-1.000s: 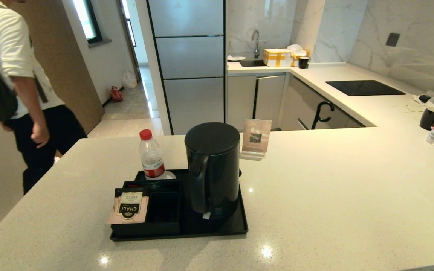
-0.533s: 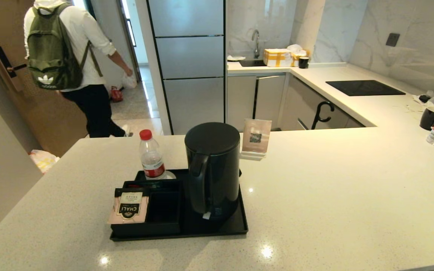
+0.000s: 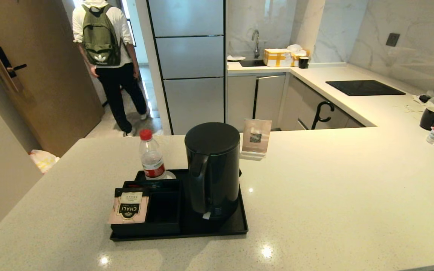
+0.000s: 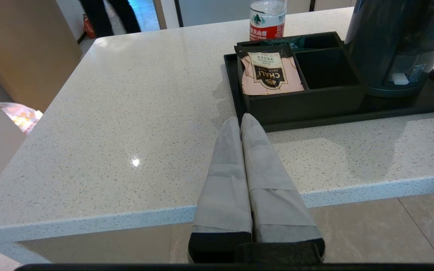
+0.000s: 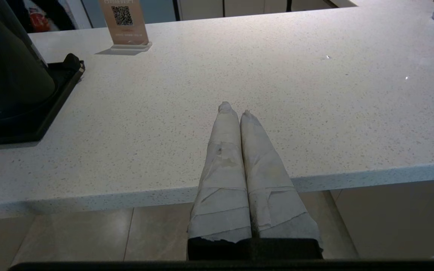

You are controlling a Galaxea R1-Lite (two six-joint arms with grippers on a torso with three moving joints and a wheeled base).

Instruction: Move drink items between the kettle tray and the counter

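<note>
Head view, centre-left: kettle (image 3: 212,171) and pink sachet (image 3: 129,208) sit on the kettle tray (image 3: 239,226), our left gripper (image 4: 240,122) and right gripper (image 5: 233,110) pressed shut, empty, short of the counter (image 3: 333,195) edge; we should open wide before approaching the handle.

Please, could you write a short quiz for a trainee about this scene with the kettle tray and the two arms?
1. True or false: the kettle stands on the counter, outside the tray.
2. Where does the tea sachet lie? A) on the compartment box B) beside the QR sign C) under the water bottle
3. Fill in: the left tool and the right tool are both ____.

Key: 1 false; 2 A; 3 shut
</note>
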